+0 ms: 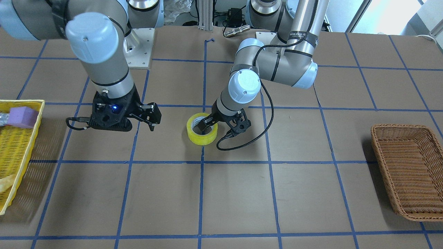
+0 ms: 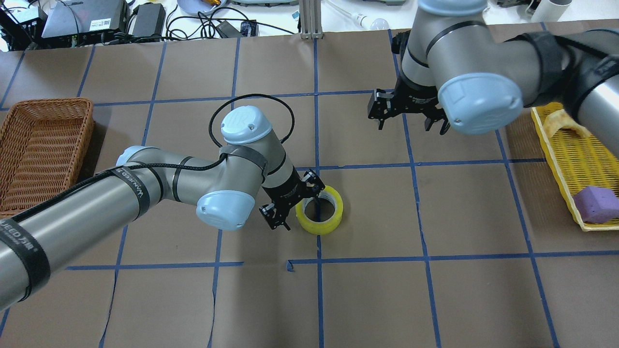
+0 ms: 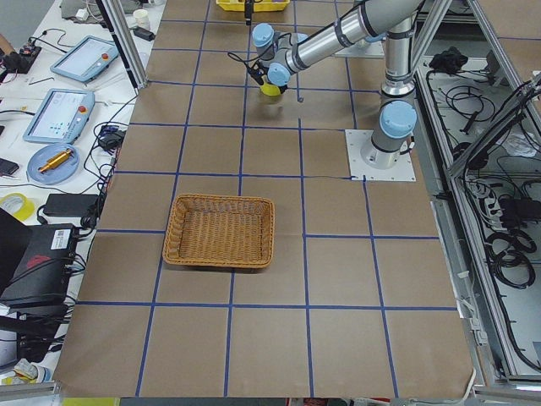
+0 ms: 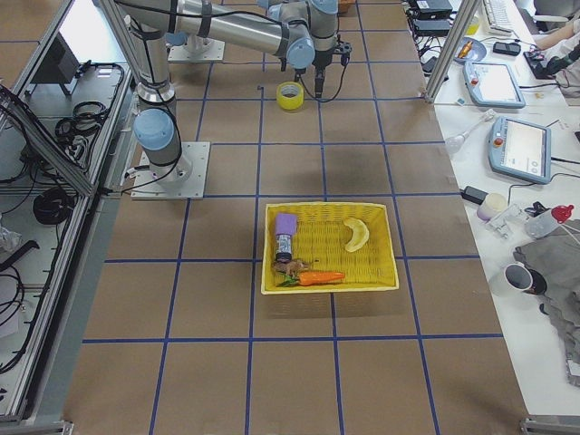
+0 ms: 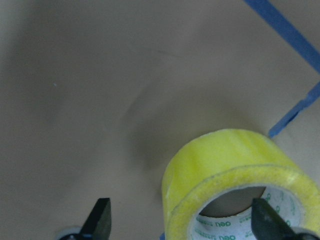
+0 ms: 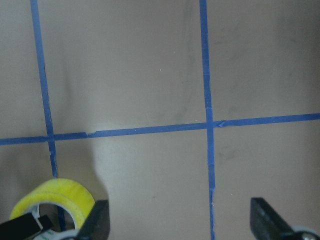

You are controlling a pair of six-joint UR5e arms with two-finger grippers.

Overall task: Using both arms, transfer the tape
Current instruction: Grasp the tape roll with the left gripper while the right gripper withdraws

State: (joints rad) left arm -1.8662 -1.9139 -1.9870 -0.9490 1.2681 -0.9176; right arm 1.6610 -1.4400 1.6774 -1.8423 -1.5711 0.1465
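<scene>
Tape (image 1: 200, 139): one yellow roll, lying flat near the centre of the table (image 1: 242, 200), over a blue grid line (image 1: 200, 193). Left gripper (image 2: 299, 207): jaws apart, straddling the roll's wall, one finger inside the core. Right gripper (image 2: 411, 126): jaws apart, well apart from the tape

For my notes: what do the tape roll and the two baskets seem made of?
The tape: glossy translucent yellow plastic film wound on a whitish, probably cardboard, core with green print. The brown basket: woven wicker or rattan, matte, strands visible; could be imitation. The yellow basket: likely moulded plastic, with a regular mesh and uniform bright colour.
</scene>
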